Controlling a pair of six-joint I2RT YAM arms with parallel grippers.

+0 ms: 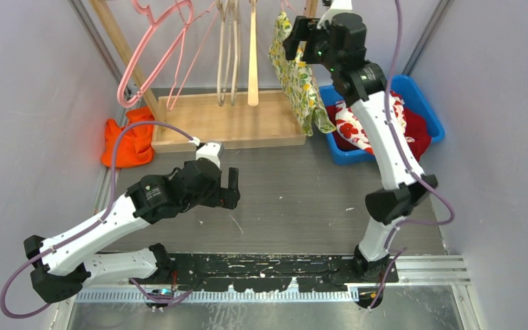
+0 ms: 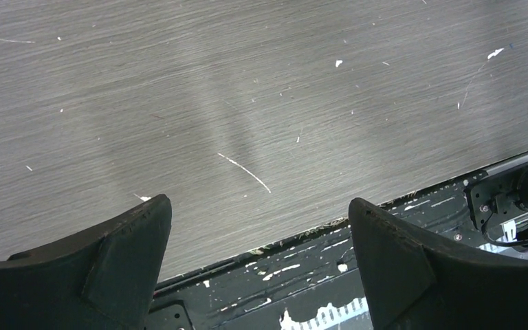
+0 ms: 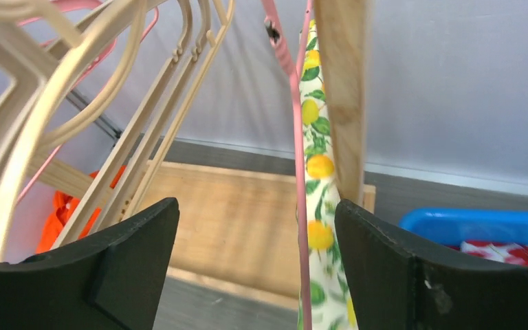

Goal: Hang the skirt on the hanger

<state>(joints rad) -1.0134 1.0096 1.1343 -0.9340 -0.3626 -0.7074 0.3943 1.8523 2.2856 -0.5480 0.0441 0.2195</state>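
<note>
I've got R pincer up at the rack, jaws wide, gripping nothing. Skirt hangs from pink hanger there, right in front of the jaws. L pincer released too, low over worktop, nothing in it.

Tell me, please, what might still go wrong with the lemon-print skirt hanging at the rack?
1. The open right gripper sits close to the pink hanger and the lemon-print skirt. If it pulls back carelessly, a finger could snag either one and drag the skirt off.
2. The wooden hangers hang close on its other side, so a sideways swing might knock them.
</note>
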